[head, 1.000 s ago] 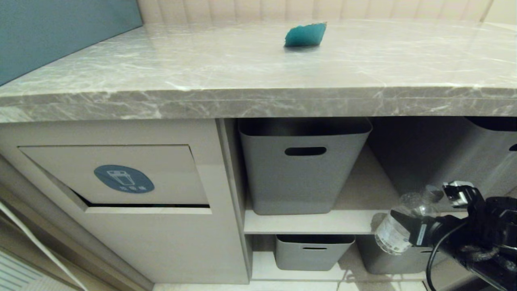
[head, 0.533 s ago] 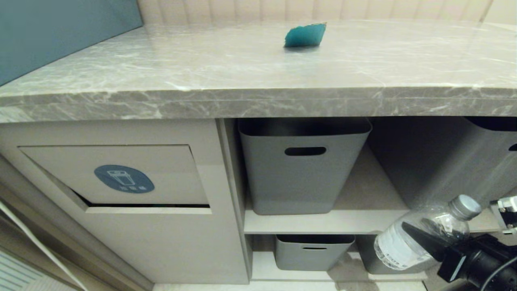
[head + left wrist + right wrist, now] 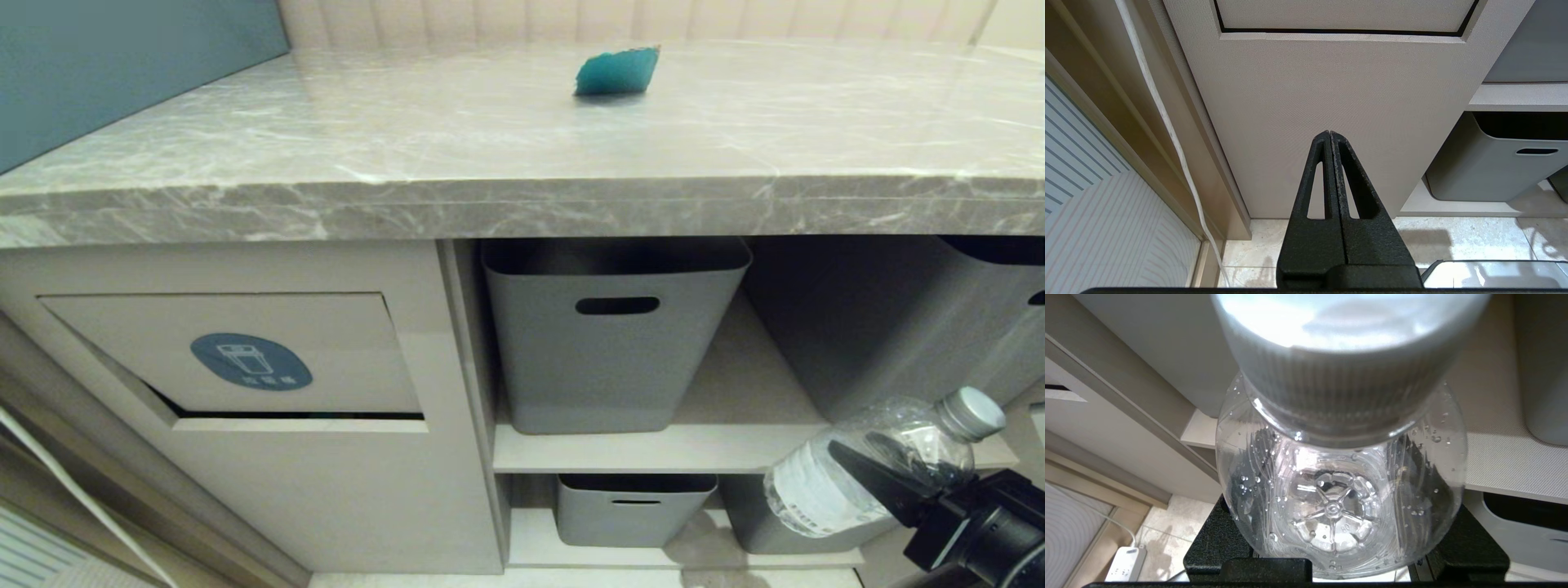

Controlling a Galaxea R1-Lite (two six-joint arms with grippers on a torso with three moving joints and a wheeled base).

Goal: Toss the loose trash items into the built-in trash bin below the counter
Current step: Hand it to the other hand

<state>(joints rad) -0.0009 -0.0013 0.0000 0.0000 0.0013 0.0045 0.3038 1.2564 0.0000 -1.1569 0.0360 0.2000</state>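
Note:
My right gripper (image 3: 867, 480) is shut on the small clear bottle (image 3: 808, 490) at the lower right of the head view, in front of the open shelves. The bottle lies tilted, its pale grey cap (image 3: 971, 412) up and to the right. In the right wrist view the bottle (image 3: 1339, 490) fills the space between the black fingers (image 3: 1208, 547). The teal wedge (image 3: 616, 71) rests far back on the marble counter (image 3: 408, 163). The bin flap (image 3: 326, 343) with its blue sticker sits at lower left, slightly ajar. My left gripper (image 3: 1329, 134) is shut and empty before the beige cabinet front (image 3: 1331, 81).
Grey tubs with slot handles stand on the shelves: one in the middle (image 3: 612, 367), a small one below (image 3: 633, 510), another at right (image 3: 898, 327). A white cable (image 3: 1167, 122) runs down beside the cabinet. A power strip (image 3: 1124, 563) lies on the floor.
My right arm has risen and shifted slightly to the right in the head view. The bottle in it has turned so its cap now points up and right. Nothing else has moved.

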